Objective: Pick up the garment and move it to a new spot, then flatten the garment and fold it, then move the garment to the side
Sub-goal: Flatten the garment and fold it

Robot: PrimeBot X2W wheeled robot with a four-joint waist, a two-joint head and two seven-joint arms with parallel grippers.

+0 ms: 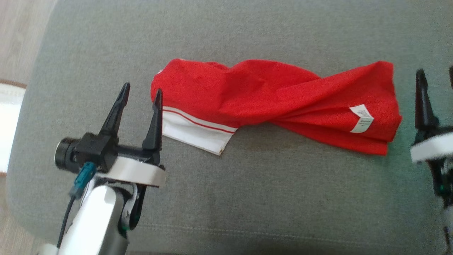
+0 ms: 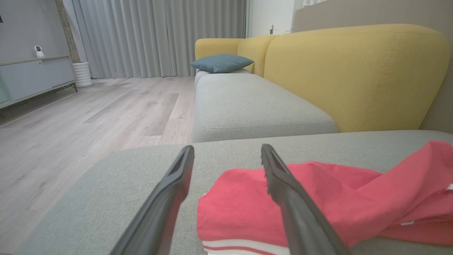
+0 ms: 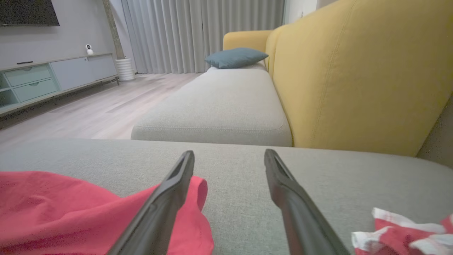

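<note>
A broad grey sofa seat (image 1: 247, 198) carries everything, with a yellow backrest (image 2: 354, 71) rising along its far side and pale wood floor (image 2: 88, 117) beyond its edge. Across the middle of the seat lies the red garment (image 1: 269, 92) - a long twisted roll running from the robot's left to its right, bunched rather than flat, with folds spiralling along its length. At its left end a white band with a thin red stripe (image 1: 194, 129) sticks out from under the red cloth. The left arm's pale forearm (image 1: 95, 216) rises from the lower left of the head view, tilted slightly to the right, its wrist held low over the seat. The left tool (image 1: 142, 88) is released: its two dark fingers stand spread wide, the inner one in line with the garment's left edge and the outer one over bare seat, nothing gripped between them. The right tool (image 3: 229, 152) hangs just beyond the garment's right end, fingers also parted and empty - in its wrist view the left finger overlaps the red cloth's corner while the right one is over grey fabric. A small scrap of red and white cloth (image 3: 400, 233) lies at the lower right of that view. A small white label (image 1: 361, 118) shows near the garment's right end.
</note>
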